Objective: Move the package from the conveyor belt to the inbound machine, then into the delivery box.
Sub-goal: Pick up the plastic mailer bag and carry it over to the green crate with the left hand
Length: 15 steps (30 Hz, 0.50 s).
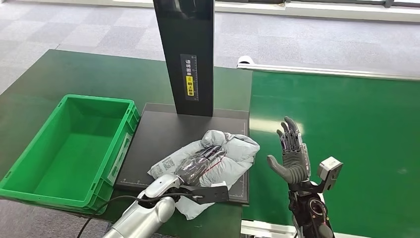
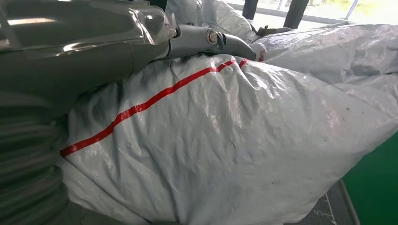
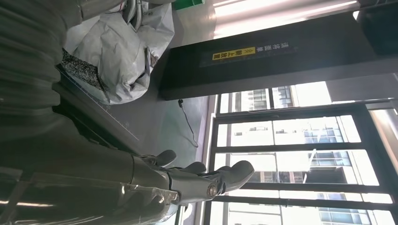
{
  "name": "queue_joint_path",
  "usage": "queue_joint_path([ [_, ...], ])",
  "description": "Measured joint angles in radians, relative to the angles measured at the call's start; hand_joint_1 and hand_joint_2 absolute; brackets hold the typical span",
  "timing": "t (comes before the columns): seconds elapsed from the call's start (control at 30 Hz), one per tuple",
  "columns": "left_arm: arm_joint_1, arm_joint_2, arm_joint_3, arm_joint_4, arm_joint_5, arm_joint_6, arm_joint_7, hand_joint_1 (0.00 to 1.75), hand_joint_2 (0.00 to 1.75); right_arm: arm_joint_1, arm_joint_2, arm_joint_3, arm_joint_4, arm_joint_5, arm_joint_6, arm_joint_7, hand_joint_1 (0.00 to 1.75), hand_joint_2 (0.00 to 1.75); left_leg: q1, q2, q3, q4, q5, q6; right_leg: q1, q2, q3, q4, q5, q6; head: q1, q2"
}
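Green delivery box (image 1: 29,186) sitting at left on dark green worktop (image 1: 59,74), just beside black base plate of inbound machine (image 1: 163,134). Machine's black column (image 1: 184,54) standing upright at plate's rear. Grey package (image 1: 233,148) with red stripe lying crumpled on plate's front right part, overhanging front edge. Left hand (image 1: 198,163) resting flat on top of package, fingers extended; actual grasp: cannot tell. Right hand (image 1: 291,154) hovering released over green conveyor belt (image 1: 356,134), fingers spread, holding nothing.
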Motion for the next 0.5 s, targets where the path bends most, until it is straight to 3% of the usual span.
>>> queue_joint_path([
  [0.2,-0.003,-0.005,0.003,0.016,-0.014,0.001,0.017,0.05,1.75,0.002,0.005,-0.012,-0.001,0.001,-0.001,0.004,0.00,1.75,0.000,0.000,0.015,-0.001,-0.005,0.001,0.000,0.000,0.015,0.000,-0.003,-0.001,0.000,0.000],
  [0.23,-0.002,-0.006,0.006,0.015,-0.015,0.001,0.017,0.38,1.75,0.003,0.005,-0.014,-0.004,0.000,-0.002,0.006,0.00,1.75,0.000,0.000,0.017,-0.001,-0.006,0.001,0.000,0.000,0.017,0.000,-0.004,-0.001,0.000,0.000],
  [0.33,0.005,-0.011,0.015,0.009,-0.020,0.003,0.010,1.61,1.75,0.004,0.007,-0.017,-0.017,-0.001,-0.004,0.012,0.00,1.75,0.000,0.000,0.019,-0.001,-0.005,0.000,0.000,0.000,0.018,0.000,-0.004,-0.001,0.000,0.000],
  [0.4,0.015,-0.012,0.024,-0.003,-0.006,0.001,-0.033,1.75,1.75,0.006,0.008,-0.018,-0.025,-0.002,-0.005,0.018,0.00,1.75,0.000,0.000,0.019,0.000,-0.005,-0.001,0.000,0.000,0.018,0.000,-0.004,-0.001,0.000,0.000],
  [0.5,0.053,-0.003,0.047,-0.060,0.087,-0.013,-0.192,1.75,1.75,0.016,0.010,-0.018,-0.040,-0.003,-0.009,0.029,0.00,1.75,0.000,0.000,0.018,0.000,-0.005,-0.001,0.000,0.000,0.016,0.000,-0.005,-0.001,0.000,0.000],
])
